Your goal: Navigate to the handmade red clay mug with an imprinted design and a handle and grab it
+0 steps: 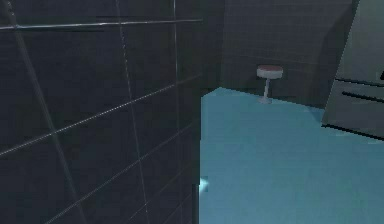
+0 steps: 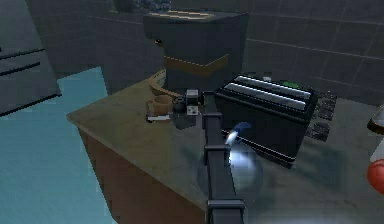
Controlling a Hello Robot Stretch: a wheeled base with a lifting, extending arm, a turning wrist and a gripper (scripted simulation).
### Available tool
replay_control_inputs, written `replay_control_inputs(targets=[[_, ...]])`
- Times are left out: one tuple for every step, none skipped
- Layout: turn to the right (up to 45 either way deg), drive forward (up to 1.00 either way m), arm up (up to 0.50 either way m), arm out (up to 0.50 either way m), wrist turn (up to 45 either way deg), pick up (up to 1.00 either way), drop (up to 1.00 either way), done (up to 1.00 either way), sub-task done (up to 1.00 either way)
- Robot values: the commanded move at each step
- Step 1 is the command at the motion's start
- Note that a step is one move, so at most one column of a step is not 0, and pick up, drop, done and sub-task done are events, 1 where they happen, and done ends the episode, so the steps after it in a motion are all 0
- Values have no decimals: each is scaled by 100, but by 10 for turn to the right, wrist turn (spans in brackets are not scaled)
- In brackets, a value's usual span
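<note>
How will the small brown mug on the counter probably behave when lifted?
The mug looks like rigid clay: probably no bending, but breakable if dropped. It is small beside the coffee machine, so likely light. It stands upright on the counter; a sideways push might tip it.

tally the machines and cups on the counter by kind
coffee machine: 1
toaster: 1
mug: 1
total: 3
</note>
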Motion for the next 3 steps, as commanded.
replay_control_inputs(targets=[[0, 0, 0, 0, 0, 100, 0, 0, 0], [0, 0, 10, 0, 0, 0, 0, 0, 0], [0, 0, 0, 0, 0, 0, 0, 100, 0]])
